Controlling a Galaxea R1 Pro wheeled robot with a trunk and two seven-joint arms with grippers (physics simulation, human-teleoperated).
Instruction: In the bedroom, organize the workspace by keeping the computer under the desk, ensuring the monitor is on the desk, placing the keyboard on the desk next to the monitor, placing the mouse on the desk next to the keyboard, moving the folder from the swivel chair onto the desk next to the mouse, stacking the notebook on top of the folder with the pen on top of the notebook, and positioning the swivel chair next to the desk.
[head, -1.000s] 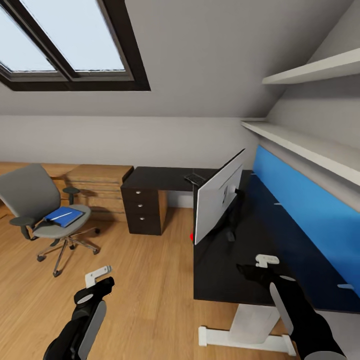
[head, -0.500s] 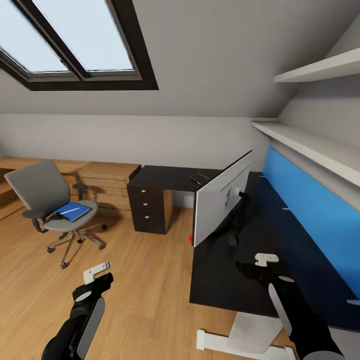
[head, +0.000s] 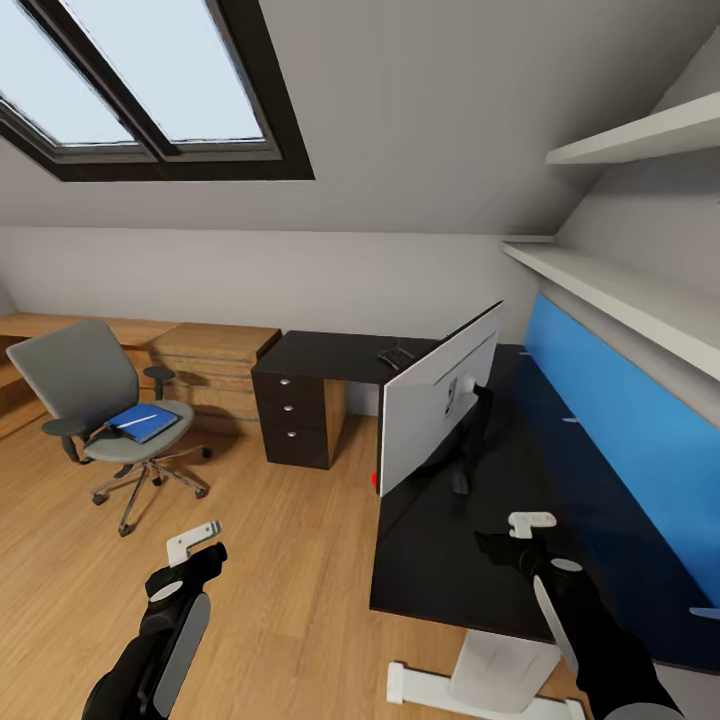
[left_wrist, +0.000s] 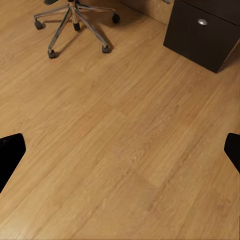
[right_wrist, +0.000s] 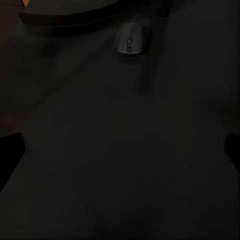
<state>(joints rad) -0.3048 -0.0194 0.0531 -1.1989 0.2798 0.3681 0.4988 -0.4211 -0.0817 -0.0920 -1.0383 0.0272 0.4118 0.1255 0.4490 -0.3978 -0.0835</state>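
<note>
Evidently, the small black oval mouse (right_wrist: 133, 39) lies on the large black-topped L-shaped desk (head: 440, 525), just beside the round base of the wide grey-backed flat monitor (head: 437, 405). The right gripper (right_wrist: 120, 150) is held above the desk, spread wide and empty; a straight, low approach is advised. The left gripper (left_wrist: 120, 150), likewise wide and empty, is held over the wooden floor (left_wrist: 120, 130). No writing can be read.

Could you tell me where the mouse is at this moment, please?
In the right wrist view the mouse lies on the black desk, ahead of the open right gripper and beside the monitor's base.
</note>
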